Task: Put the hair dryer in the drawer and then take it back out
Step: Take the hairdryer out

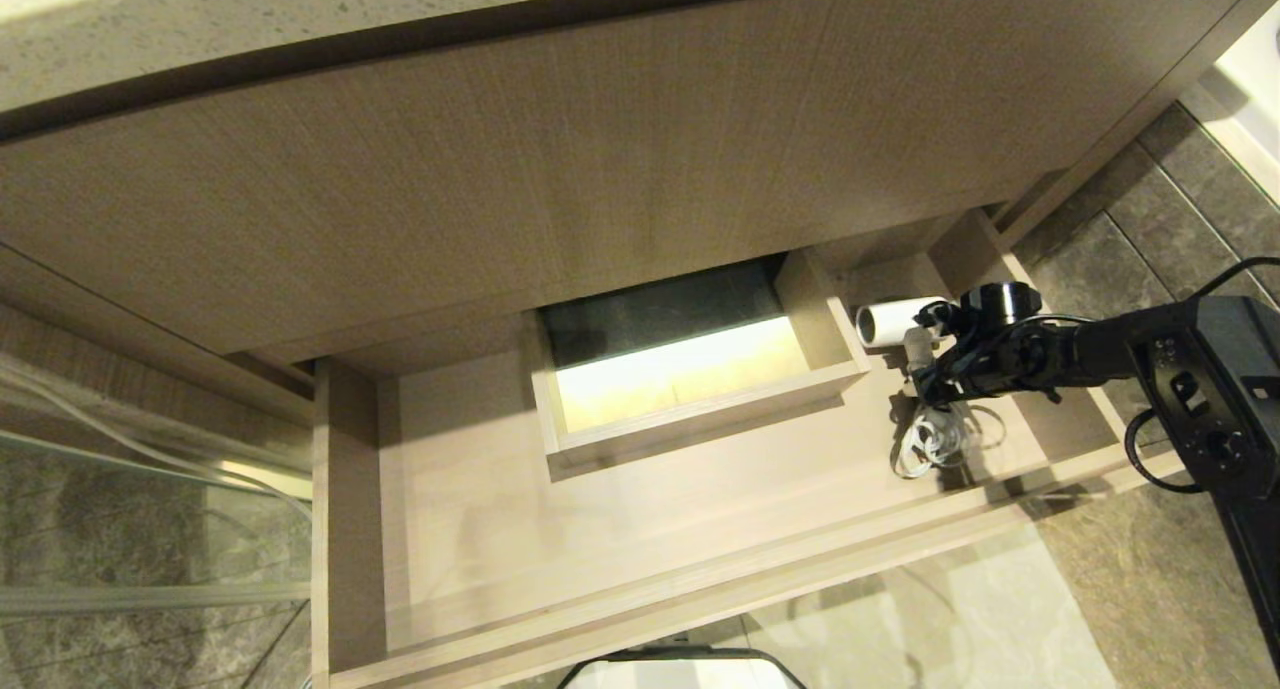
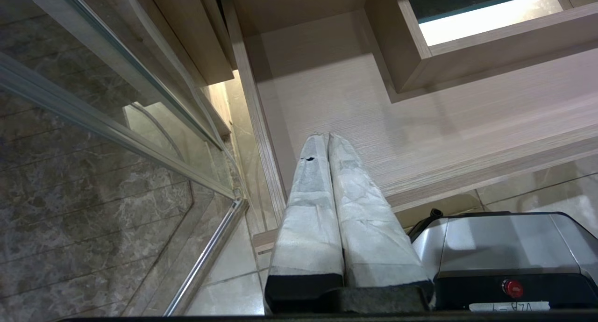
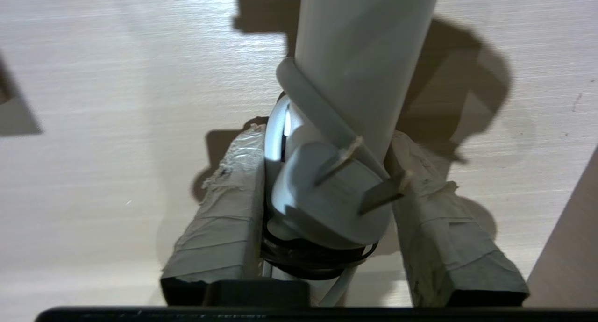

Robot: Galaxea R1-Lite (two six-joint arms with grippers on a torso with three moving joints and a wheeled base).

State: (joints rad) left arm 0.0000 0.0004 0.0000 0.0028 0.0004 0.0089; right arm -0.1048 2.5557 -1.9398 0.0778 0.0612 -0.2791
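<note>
The drawer [image 1: 480, 489] stands pulled out, with a boxed rectangular cut-out [image 1: 690, 369] in its middle. The white hair dryer [image 1: 893, 321] lies in the drawer's right part, its coiled white cord [image 1: 935, 439] beside it on the drawer floor. My right gripper [image 1: 925, 369] reaches in from the right. In the right wrist view its taped fingers [image 3: 224, 210] flank the hair dryer's handle [image 3: 364, 55] and the plug [image 3: 322, 196], pressing against both sides. My left gripper [image 2: 325, 137] is shut and empty, parked over the drawer's front left corner [image 2: 271, 172].
A tall wood-grain panel [image 1: 600, 149] overhangs the drawer's back under the stone counter [image 1: 200, 29]. A glass shower door [image 1: 120, 529] stands on the left. Grey floor tiles [image 1: 1130, 269] lie to the right. My base [image 2: 504, 252] sits in front of the drawer.
</note>
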